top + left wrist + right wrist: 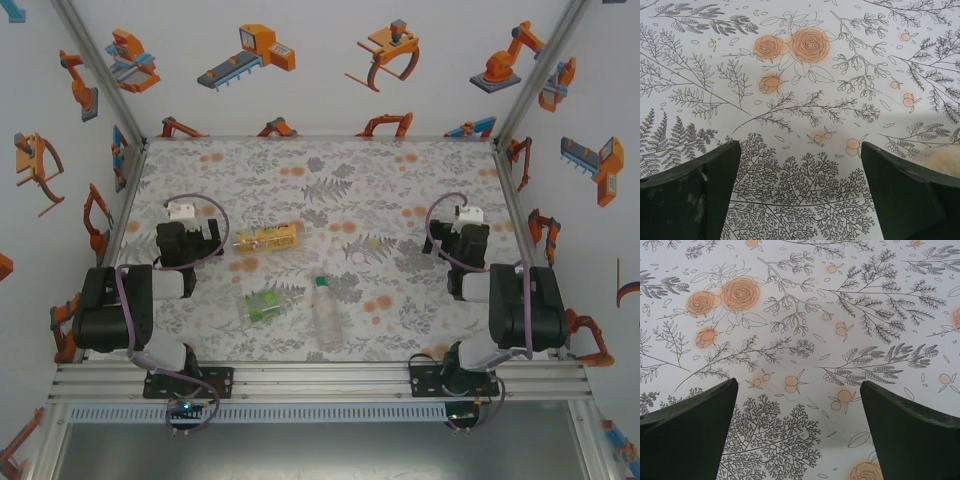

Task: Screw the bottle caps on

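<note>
Three bottles lie on their sides mid-table. The yellow-amber bottle is just right of my left gripper, and its pale amber edge peeks past that gripper's right finger. Nearer the arms lies the green-labelled bottle. To its right lies the tall clear bottle, with a small green cap at its far end. Two pale round caps sit close together on the cloth, left of my right gripper. Both grippers hang open over bare cloth, holding nothing.
The table wears a floral cloth with grey ferns and orange roses. Aluminium posts and white walls printed with orange robots close in the back and both sides. A metal rail carrying the arm bases runs along the near edge.
</note>
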{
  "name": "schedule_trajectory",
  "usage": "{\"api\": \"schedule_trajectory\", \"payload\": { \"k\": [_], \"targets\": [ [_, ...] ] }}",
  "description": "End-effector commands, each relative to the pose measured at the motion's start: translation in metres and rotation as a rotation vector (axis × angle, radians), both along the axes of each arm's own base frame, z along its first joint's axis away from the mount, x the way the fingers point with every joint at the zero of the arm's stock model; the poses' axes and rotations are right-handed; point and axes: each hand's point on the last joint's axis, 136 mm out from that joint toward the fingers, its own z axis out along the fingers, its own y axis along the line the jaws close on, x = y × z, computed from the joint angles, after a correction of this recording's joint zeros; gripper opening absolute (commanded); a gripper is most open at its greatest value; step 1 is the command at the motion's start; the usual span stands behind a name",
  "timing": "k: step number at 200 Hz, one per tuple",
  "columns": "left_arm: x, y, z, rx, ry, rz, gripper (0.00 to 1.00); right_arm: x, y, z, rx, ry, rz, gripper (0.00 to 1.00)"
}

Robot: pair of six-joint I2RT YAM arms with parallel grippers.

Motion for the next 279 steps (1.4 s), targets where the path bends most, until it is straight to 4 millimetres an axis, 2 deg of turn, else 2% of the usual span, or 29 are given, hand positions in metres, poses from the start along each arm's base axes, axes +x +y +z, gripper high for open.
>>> {"api": "schedule_trajectory", "payload": {
  "k": [1,156,175,225,239,279],
  "targets": [
    [0.007,0.001,0.010,-0.012,-0.030,0.011,0.97,0.009,0.002,0.010,0.005,-0.029,0.005,0.99],
    [0.006,0.000,0.014,-0.003,-0.043,0.005,0.97,0.009,0.005,0.012,0.007,-0.031,0.023,0.99],
    [0.004,-0.010,0.019,0.016,-0.037,-0.042,0.97,0.007,0.010,0.023,-0.006,-0.038,0.048,0.99],
    [-0.008,-0.008,0.046,0.003,-0.032,-0.011,0.97,-0.005,0.021,0.056,-0.011,0.012,0.082,0.97],
    [-0.012,-0.008,0.056,-0.004,-0.015,-0.004,0.97,-0.011,0.030,0.065,-0.010,0.033,0.107,0.95],
    [-0.036,-0.014,0.068,-0.053,0.147,0.005,0.97,-0.038,0.063,0.085,0.006,0.144,0.166,0.91]
  ]
}}
